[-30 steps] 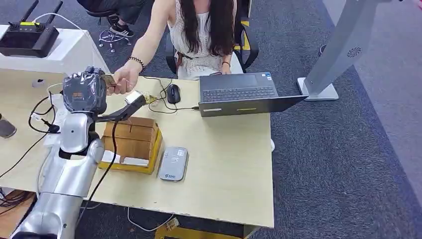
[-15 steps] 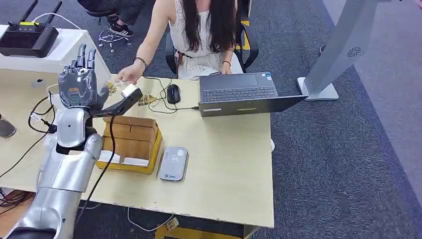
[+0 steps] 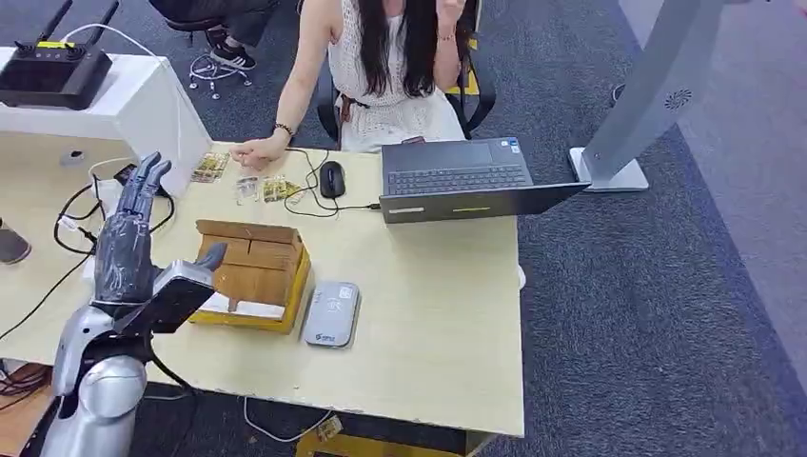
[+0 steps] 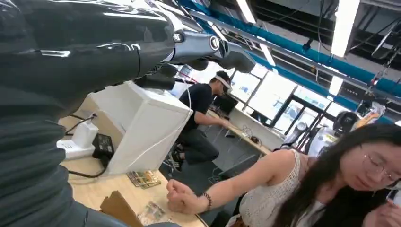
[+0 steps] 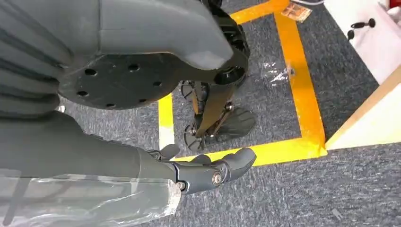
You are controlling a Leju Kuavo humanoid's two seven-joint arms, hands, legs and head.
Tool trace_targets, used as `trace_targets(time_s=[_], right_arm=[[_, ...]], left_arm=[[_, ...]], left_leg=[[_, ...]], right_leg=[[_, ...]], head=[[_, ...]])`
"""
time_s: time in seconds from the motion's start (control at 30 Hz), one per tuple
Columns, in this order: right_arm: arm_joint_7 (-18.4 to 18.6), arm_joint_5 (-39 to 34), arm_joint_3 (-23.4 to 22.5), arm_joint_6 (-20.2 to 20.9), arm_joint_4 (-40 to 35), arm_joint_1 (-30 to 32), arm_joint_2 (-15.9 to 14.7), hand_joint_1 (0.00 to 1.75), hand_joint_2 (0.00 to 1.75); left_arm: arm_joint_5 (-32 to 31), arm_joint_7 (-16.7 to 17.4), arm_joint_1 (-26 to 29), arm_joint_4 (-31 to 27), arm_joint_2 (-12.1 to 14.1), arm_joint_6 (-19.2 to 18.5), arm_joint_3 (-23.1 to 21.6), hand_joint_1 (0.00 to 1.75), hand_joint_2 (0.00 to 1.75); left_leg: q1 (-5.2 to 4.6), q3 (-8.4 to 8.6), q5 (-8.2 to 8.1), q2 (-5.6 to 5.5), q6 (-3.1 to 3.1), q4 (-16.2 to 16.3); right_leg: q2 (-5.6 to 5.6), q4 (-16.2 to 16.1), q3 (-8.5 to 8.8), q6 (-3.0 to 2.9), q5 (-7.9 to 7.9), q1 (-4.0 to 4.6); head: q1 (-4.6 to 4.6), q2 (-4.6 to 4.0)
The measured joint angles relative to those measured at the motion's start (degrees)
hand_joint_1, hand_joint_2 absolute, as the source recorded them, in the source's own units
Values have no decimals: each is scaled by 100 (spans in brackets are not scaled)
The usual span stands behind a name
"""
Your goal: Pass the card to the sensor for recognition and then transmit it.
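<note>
In the head view we see the left robot hand (image 3: 128,243) at the left of the frame, raised over the tabletop (image 3: 428,305) with its fingers spread and nothing between them. The right robot hand (image 5: 208,172) hangs over grey carpet and yellow floor tape in its wrist view, fingers loosely apart and bare.

We judge the handover part of the task to be done: small cards (image 3: 211,168) lie in the upper left of the frame, near the person's hand (image 3: 249,152) resting on the tabletop. The grey sensor (image 3: 331,312) sits low in the middle, just beside the cardboard box (image 3: 252,271), with no card on it. Whether recognition took place we cannot tell from these pictures.

Which of the cards is the task's card is too small to make out; a further pair (image 3: 266,188) lies near the mouse (image 3: 331,178). The left wrist view is partly covered by the arm's own dark casing.
</note>
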Motion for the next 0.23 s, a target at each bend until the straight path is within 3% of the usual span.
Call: trace_targets(time_s=[0.1, 0.23], right_arm=[[-30, -46, -37, 4, 0, 5, 0, 0, 0], [-186, -273, -221, 9, 0, 30, 0, 0, 0]], left_arm=[[500, -180, 153, -199, 28, -302, 59, 0, 175], [3108, -1567, 1428, -1003, 131, -1341, 615, 0, 175]], left_leg=[[-1, 1, 1, 1, 0, -4], [-3, 33, -29, 61, -12, -6]], right_leg=[[0, 3, 7, 0, 1, 1], [65, 5, 15, -6, -4, 0]], head=[[4, 0], [-9, 0]])
